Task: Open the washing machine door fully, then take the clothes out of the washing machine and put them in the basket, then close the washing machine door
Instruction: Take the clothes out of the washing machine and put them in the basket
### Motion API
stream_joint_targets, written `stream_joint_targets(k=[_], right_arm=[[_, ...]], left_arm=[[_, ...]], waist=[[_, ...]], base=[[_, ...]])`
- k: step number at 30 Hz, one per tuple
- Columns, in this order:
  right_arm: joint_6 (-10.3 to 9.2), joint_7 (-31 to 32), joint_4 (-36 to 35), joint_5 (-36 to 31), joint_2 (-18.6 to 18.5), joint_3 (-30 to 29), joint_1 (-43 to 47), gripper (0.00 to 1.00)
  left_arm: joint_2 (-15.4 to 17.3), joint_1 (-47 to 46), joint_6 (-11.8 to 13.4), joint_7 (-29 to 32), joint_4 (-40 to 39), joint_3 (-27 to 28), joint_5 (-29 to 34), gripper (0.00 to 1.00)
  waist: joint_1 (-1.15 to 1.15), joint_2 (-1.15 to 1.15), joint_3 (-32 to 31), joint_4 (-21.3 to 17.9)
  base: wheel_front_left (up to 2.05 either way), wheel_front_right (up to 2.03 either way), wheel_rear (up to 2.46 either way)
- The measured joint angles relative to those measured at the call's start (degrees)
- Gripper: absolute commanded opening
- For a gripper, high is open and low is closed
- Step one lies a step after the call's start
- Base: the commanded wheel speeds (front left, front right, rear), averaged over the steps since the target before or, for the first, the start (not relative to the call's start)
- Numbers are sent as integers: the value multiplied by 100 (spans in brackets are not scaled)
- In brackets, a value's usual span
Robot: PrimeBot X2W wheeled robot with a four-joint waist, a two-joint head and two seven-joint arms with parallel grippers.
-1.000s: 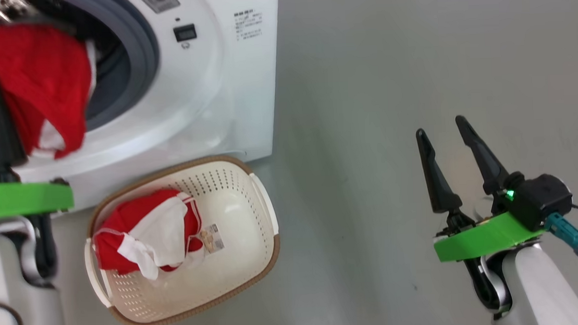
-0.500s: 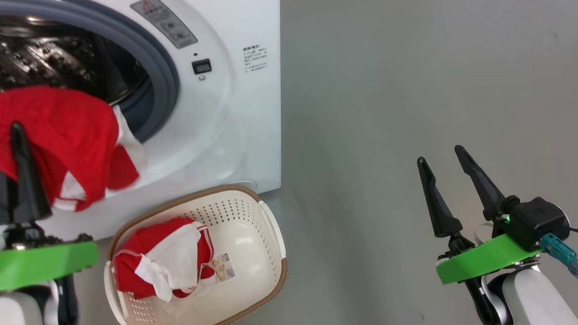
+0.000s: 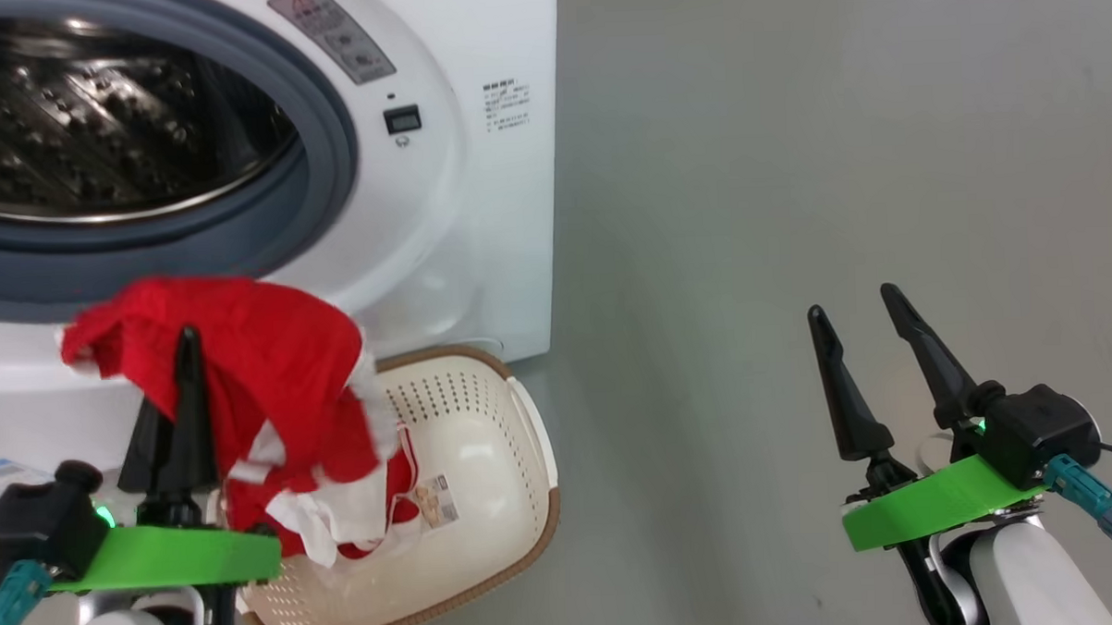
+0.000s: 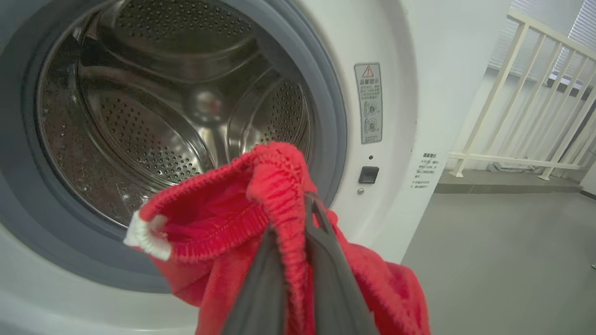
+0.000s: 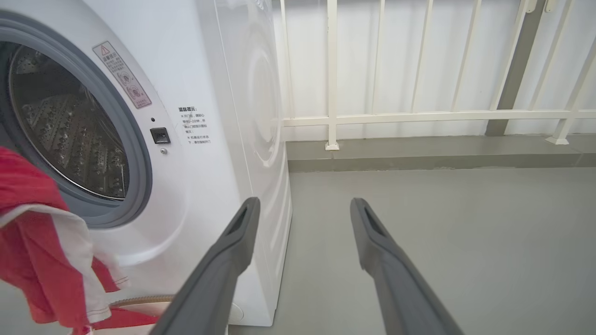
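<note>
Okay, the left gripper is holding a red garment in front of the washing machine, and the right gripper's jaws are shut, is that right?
Not quite. The jaws of the right gripper stand wide open and empty, as the right wrist view shows. The left gripper does hold the red garment in front of the washing machine.

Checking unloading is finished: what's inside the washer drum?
The drum shows bare steel, no clothes. The red garment in the left pincer covers part of it, which cannot be seen.
</note>
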Motion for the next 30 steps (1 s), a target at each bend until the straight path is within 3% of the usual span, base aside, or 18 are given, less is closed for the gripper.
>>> stream_joint_targets(k=[7, 13, 30], right_arm=[[0, 0, -38, 0, -1, 92, -49, 100], [0, 0, -88, 56, -1, 168, -308, 100], [0, -1, -189, 356, -11, 459, -823, 100]], left_arm=[[286, -108, 0, 2, 1176, -498, -557, 0], [567, -805, 0, 1, 2231, -744, -798, 0], [679, -2430, 0, 44, 5166, -1349, -1365, 0]], waist=[[0, 0, 359, -28], [0, 0, 801, -93], [0, 0, 2004, -508]], base=[[0, 0, 0], [0, 0, 0], [0, 0, 0]])
